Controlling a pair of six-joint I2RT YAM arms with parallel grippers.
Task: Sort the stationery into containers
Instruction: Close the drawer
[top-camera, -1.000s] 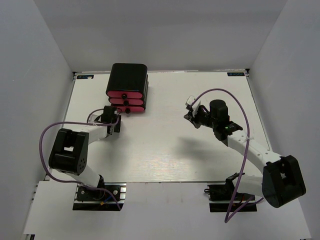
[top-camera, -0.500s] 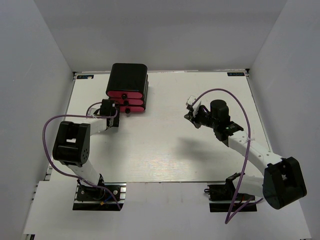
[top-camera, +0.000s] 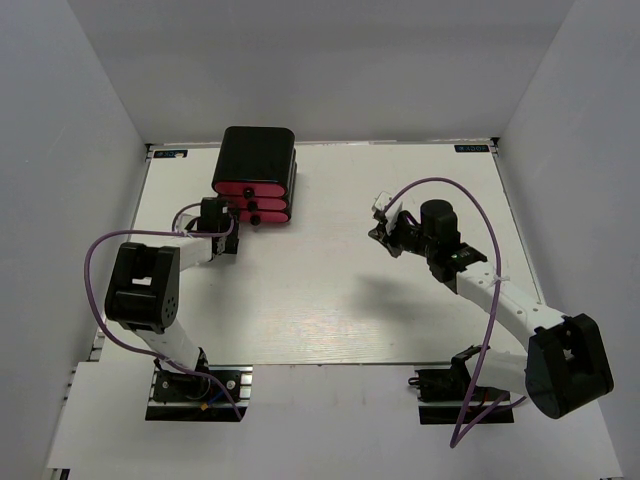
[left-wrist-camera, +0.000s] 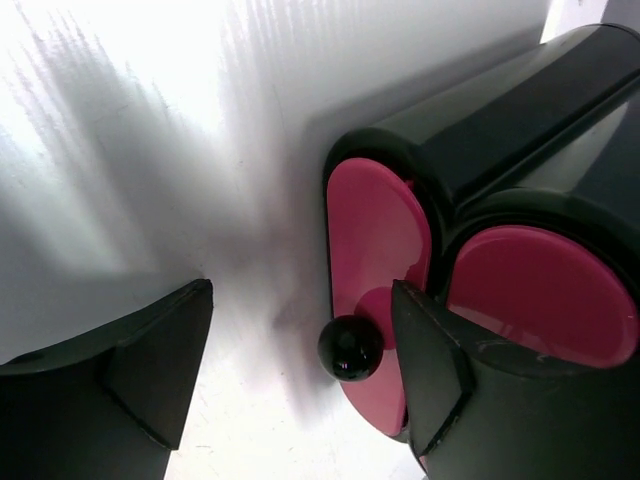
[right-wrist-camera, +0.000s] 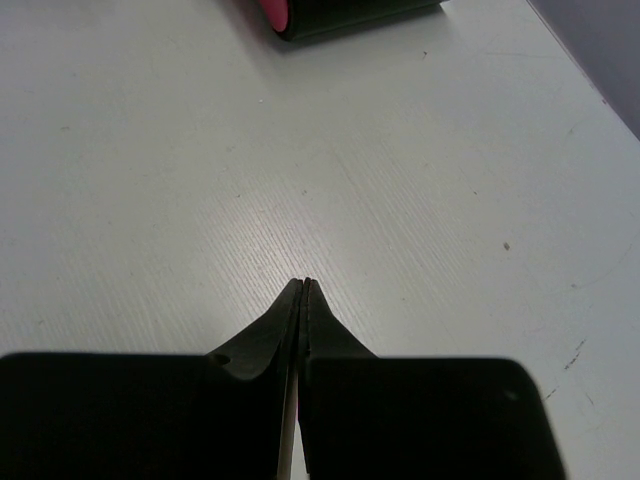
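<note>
The containers are one black rounded box with three stacked pink drawers at the table's far left. My left gripper stands open just in front of the drawers. In the left wrist view a black round knob on a pink drawer front lies between the fingers, nearer the right one and untouched. My right gripper hovers right of centre, shut with nothing in it; its tips meet above bare table. The stationery is out of view.
Grey walls close the white table in on three sides. A corner of the box shows at the top of the right wrist view. Purple cables loop over both arms.
My left gripper has moved up to the drawers' front and its jaws have spread wider. The right arm has barely moved and stays shut.
</note>
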